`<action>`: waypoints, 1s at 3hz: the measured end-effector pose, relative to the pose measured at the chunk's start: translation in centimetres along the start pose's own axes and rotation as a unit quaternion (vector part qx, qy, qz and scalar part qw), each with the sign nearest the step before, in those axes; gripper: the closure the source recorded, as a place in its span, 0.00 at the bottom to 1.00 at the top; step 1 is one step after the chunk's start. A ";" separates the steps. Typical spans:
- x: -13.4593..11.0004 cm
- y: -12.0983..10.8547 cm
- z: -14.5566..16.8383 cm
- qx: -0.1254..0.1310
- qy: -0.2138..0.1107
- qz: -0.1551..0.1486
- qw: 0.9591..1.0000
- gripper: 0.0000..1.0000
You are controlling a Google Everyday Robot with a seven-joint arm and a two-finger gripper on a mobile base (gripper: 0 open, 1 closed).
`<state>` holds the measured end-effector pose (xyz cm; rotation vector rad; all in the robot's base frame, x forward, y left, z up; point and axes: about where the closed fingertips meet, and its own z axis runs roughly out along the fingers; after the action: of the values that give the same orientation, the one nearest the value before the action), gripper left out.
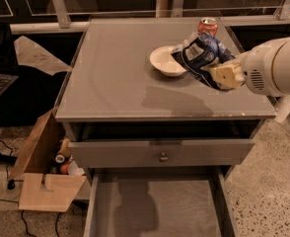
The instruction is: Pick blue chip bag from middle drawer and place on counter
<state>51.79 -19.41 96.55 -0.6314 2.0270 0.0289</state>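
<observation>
The blue chip bag [200, 57] is crumpled dark blue with white patches. It hangs in the air over the right part of the counter [115, 78], partly in front of the white bowl [166, 61]. My gripper [223, 76] comes in from the right on a white arm and is shut on the bag's lower right edge. The middle drawer [157, 209] stands pulled out at the bottom, its flat grey floor bare.
An orange-red soda can [207, 26] stands at the counter's back right, behind the bag. A closed drawer front with a small round knob [163, 157] sits under the counter. An open cardboard box [44, 174] with small items stands on the floor at left.
</observation>
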 end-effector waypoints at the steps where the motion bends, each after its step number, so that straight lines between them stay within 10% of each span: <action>1: 1.4 -3.5 0.7 0.046 0.029 0.014 0.998 1.00; 3: 3.7 -7.5 1.0 0.103 0.059 0.059 0.991 0.81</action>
<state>54.51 -27.12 94.75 -0.3896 2.1456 -0.1499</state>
